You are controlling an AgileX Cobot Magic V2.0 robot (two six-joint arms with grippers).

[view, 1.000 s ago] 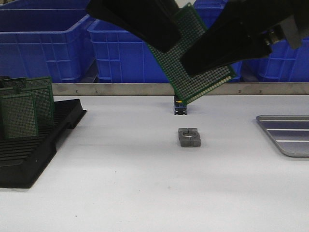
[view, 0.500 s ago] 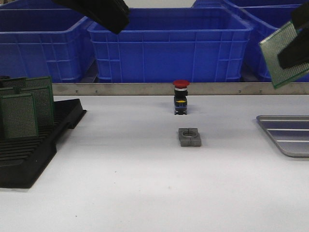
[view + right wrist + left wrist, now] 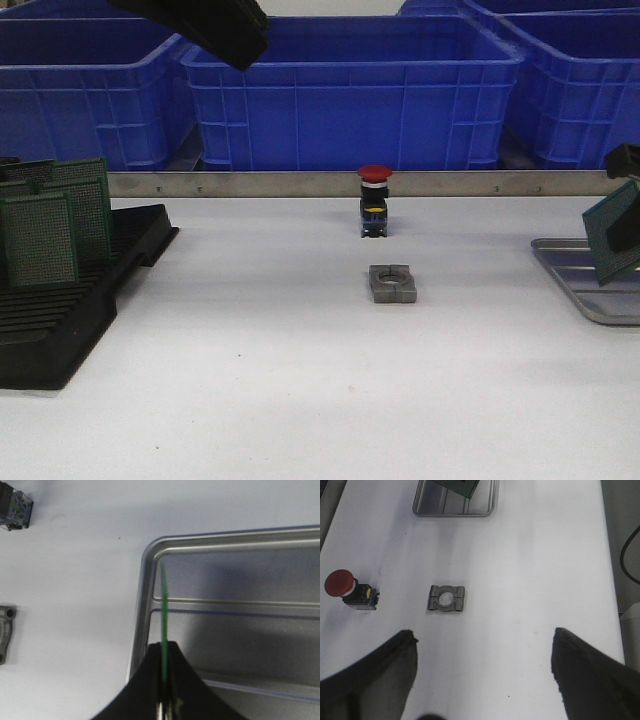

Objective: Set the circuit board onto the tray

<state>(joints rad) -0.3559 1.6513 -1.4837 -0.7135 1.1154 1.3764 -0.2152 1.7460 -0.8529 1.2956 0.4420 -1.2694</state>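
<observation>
1. Hanging over the tray [image 3: 585, 275] at the table's right edge, the circuit board [image 3: 612, 232] is held on edge and tilted — whether its lower corner touches the ribbed floor, I cannot tell.
2. The right gripper [image 3: 164, 680] is clenched on the board, which in the right wrist view shows as a thin green line running up from between the fingers, over the tray's rim end.
3. The left gripper [image 3: 482, 672] is released and holds nothing, its fingers spread wide above the middle of the table, up and to the left of the grey clamp block [image 3: 392, 283] and the red push button [image 3: 374, 200].
4. Judged from this, the carry is done — what is left is laying the board flat in the tray and letting go.
5. More boards stand in the black rack [image 3: 70, 290] at the left edge.
</observation>
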